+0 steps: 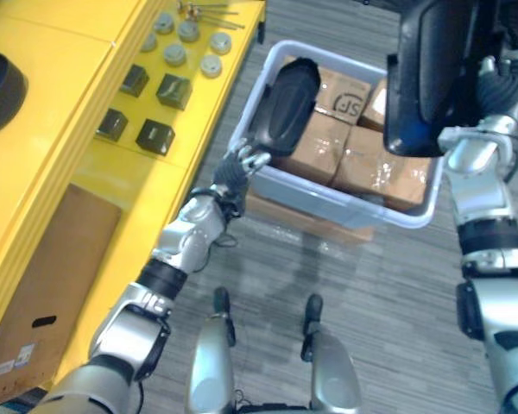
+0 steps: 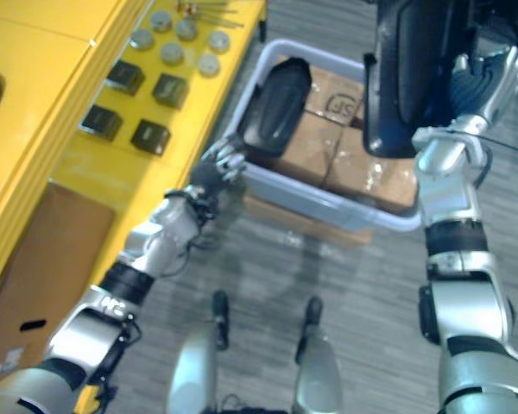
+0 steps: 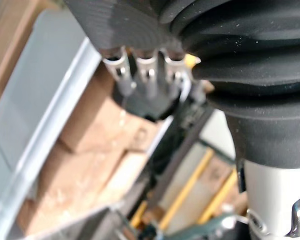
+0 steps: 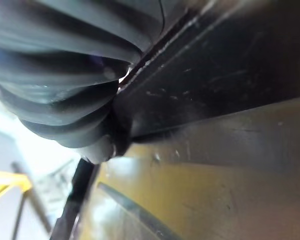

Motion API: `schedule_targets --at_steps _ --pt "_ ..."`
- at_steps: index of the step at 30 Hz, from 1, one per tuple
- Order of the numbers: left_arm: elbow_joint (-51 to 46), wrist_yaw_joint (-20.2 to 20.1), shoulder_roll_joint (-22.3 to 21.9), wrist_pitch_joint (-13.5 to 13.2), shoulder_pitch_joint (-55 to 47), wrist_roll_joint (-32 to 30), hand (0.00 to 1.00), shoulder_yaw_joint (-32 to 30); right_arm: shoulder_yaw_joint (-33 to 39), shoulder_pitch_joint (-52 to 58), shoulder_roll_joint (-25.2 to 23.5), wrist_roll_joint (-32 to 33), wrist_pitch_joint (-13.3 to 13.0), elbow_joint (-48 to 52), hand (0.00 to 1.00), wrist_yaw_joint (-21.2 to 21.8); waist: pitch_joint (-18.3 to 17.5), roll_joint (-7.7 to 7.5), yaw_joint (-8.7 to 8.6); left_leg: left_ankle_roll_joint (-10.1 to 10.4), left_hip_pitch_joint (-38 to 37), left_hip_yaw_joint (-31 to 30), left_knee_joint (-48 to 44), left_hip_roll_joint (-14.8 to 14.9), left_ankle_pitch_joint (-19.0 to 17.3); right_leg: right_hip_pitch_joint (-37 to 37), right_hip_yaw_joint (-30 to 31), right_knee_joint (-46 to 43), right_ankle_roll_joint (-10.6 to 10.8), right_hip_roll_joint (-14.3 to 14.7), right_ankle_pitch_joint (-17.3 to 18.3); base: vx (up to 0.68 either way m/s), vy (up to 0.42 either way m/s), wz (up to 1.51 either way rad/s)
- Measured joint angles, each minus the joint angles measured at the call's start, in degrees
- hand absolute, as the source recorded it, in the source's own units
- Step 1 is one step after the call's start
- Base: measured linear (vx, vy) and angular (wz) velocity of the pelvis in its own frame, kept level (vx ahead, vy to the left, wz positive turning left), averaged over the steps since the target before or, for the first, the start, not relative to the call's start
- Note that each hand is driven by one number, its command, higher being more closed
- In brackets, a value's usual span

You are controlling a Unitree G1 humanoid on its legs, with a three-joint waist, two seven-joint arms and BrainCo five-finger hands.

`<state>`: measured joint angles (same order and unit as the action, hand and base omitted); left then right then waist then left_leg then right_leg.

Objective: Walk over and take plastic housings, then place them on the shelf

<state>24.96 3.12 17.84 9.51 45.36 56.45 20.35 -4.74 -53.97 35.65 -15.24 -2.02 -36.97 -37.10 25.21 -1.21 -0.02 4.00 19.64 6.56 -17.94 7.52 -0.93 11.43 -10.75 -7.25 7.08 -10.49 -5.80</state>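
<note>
Both housings are off the floor and neither is on the shelf yet, so the step in hand looks like the grasp and lift. The left hand (image 1: 235, 174) has its fingers (image 1: 255, 159) open at the lower end of a rounded black plastic housing (image 1: 287, 103), which tilts up over the left rim of the pale blue plastic bin (image 1: 328, 203). That bin stands on the floor, packed with brown cardboard boxes (image 1: 371, 164). The right hand (image 2: 482, 83) is up against the right edge of a large flat black plastic housing (image 1: 427, 78), raised above the bin's right corner; whether that hand clasps it or merely props it cannot be told. The yellow shelf (image 1: 60, 103) lies to the robot's left. Small black square blocks (image 1: 155, 135) sit near its front edge and grey round discs (image 1: 174, 53) crowd its far corner. To do this well, lift the rounded black plastic housing clear of the bin's rim before swinging left, since a snag there would likely twist it out of an end-on grip. Aim for the bare yellow stretch beside the blocks, well in from the front edge. Lower each housing flat and let go only once it rests. The large flat black plastic housing probably wants the slower turn, being bulky and held at one edge.
</note>
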Motion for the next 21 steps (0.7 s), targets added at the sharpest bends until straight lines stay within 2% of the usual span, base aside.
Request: schedule_targets --at_steps 4,7,11,17,19,21 --pt "1.8 0.5 -1.0 0.4 0.2 0.0 0.00 3.5 -1.4 2.1 -1.6 -1.5 -2.8 4.0 1.00 0.2 0.1 -0.92 -0.74 0.0 -1.2 0.1 0.6 0.0 0.0 -1.3 0.0 0.7 0.0 0.0 0.0 0.02 0.007 0.00" --pt "2.2 1.1 -2.4 0.3 0.1 -0.2 0.00 3.6 -3.1 3.6 -2.3 -2.8 -4.0 5.3 1.00 0.7 -0.1 -1.58 -0.80 0.2 -1.7 0.2 1.3 -0.1 0.1 -1.5 0.0 0.9 0.0 0.0 0.0 0.00 0.000 0.00" --pt "4.1 2.8 -4.3 -1.2 -0.1 -1.0 0.00 5.4 -3.4 6.4 -4.8 -5.2 -5.9 6.2 1.00 1.0 0.0 -1.68 -0.81 0.3 -3.1 0.4 1.8 -0.1 0.2 -2.6 0.0 0.9 -0.1 0.0 0.1 0.02 0.005 0.00" --pt "4.6 3.5 -5.9 -2.1 -1.6 -3.7 0.00 5.8 -5.3 10.5 -7.1 -7.6 -8.9 12.1 1.00 1.0 0.0 -1.78 -0.76 0.7 -5.8 0.7 4.2 -0.1 0.8 -4.3 0.0 1.1 -0.3 -0.1 0.5 0.01 0.001 0.00" --pt "4.6 4.1 -6.0 -3.2 -2.9 -5.3 0.00 5.8 -6.1 11.7 -8.7 -8.9 -9.8 12.3 1.00 1.3 -0.2 -2.19 -0.69 0.7 -7.1 1.0 5.5 -0.2 1.1 -4.7 0.0 1.1 -0.4 -0.1 0.7 0.00 -0.003 -0.02" --pt "5.3 4.7 -6.1 -3.3 -3.0 -5.3 0.00 5.8 -6.7 12.8 -9.4 -10.0 -10.8 12.7 1.00 1.3 -0.2 -2.64 -0.49 0.7 -7.6 1.6 6.7 -0.2 1.8 -4.7 0.0 1.2 -0.4 0.0 0.7 -0.01 -0.003 -0.02"
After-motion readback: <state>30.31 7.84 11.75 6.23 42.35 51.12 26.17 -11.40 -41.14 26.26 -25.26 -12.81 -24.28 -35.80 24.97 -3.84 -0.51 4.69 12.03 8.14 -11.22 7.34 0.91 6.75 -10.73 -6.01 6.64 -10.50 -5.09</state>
